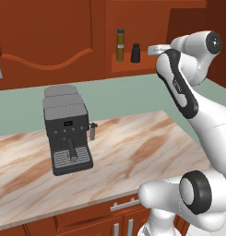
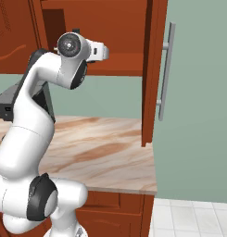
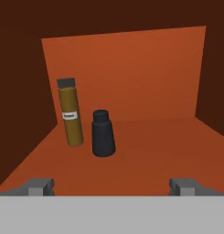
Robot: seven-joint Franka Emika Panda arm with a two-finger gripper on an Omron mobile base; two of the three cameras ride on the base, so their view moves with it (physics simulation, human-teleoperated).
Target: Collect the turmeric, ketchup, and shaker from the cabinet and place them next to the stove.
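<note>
Turmeric (image 3: 70,112) and shaker (image 3: 103,134) stood side by side in the cabinet (image 3: 131,68) niche; I held the gripper (image 3: 111,187) wide, empty, judging a leftward reach came next.

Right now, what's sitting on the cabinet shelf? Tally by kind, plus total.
Turmeric jars: 1, the turmeric, tall, olive-brown, dark cap.
Shakers: 1, the shaker, squat, black, just right of the jar in the hand view.
Ketchup bottles: 0 seen on the cabinet shelf.
Total: 2 items.
</note>
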